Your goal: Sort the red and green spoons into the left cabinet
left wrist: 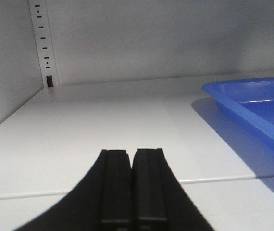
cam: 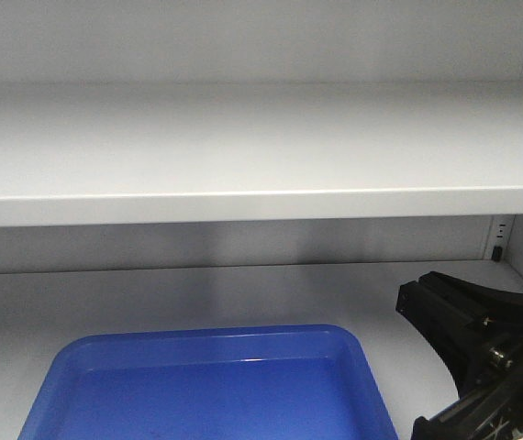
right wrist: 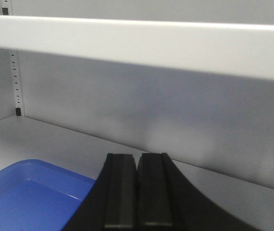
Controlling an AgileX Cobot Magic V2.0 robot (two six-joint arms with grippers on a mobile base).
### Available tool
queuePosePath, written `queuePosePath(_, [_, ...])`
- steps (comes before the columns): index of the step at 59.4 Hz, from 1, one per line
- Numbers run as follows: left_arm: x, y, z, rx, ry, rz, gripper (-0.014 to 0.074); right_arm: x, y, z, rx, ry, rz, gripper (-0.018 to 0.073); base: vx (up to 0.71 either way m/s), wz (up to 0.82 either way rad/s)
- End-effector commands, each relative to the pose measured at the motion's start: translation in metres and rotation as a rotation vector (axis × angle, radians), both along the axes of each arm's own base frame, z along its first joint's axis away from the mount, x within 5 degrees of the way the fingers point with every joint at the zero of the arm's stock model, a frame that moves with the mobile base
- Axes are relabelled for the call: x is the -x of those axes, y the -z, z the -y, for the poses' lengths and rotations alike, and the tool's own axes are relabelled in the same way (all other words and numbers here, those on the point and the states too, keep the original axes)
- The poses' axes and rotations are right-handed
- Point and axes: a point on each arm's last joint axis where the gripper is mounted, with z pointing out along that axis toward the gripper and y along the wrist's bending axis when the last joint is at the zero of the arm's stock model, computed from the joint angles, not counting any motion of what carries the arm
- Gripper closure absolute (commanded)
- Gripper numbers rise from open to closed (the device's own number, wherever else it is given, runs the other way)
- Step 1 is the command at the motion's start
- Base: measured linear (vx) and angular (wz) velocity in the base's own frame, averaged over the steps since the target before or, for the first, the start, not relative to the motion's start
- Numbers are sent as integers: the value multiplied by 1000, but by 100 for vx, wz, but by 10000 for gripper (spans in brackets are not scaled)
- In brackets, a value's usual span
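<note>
Black right gripper (right wrist: 137, 192), jaws together, empty; black left gripper (left wrist: 133, 187) likewise. Blue plastic tray (cam: 216, 385), bare, on pale grey metal cabinet (cam: 243, 156) lower shelf. Spoons unseen; sorting seemingly outstanding.

I'm seeing matte black plastic on both my grippers, the left gripper (left wrist: 132, 187) and right gripper (right wrist: 137, 190) each showing ribbed flat pads flaring into curved bases, with small metal screws on the right arm's housing (cam: 482, 335).

A tray (cam: 216, 385) sits on the cabinet's (cam: 243, 147) lower shelf (cam: 197, 293), beneath another shelf (cam: 243, 197).
</note>
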Motion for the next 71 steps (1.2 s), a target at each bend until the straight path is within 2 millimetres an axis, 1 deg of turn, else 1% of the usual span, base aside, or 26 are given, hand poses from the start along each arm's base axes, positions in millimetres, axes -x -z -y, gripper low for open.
queuePosePath(1, [2, -9, -1, 12, -9, 97, 596, 2, -15, 6, -15, 31, 62, 565, 0, 0])
queuePosePath(7, [2, -9, -1, 12, -9, 97, 596, 2, -15, 6, -10, 34, 66, 565, 0, 0])
queuePosePath(16, [2, -9, -1, 12, -9, 97, 596, -1, -15, 9, 7, 82, 86, 565, 0, 0])
queuePosePath(24, [2, -9, -1, 12, -9, 97, 596, -9, -14, 0, 129, 90, 195, 565, 0, 0])
queuePosePath(35, [2, -9, -1, 12, -9, 97, 596, -19, -15, -13, 71, 73, 279, 565, 0, 0])
queuePosePath(42, [2, -9, -1, 12, -9, 97, 596, -27, -6, -23, 77, 51, 250, 565, 0, 0])
queuePosePath(54, [2, -9, -1, 12, -9, 97, 596, -40, 13, -36, 143, 34, 185, 565, 0, 0])
queuePosePath(64, [2, -9, -1, 12, -9, 97, 596, -52, 23, -42, 204, 85, 206, 565, 0, 0])
queuePosePath(71, [2, -9, -1, 12, -9, 97, 596, -60, 30, -40, 220, 168, 188, 565, 0, 0])
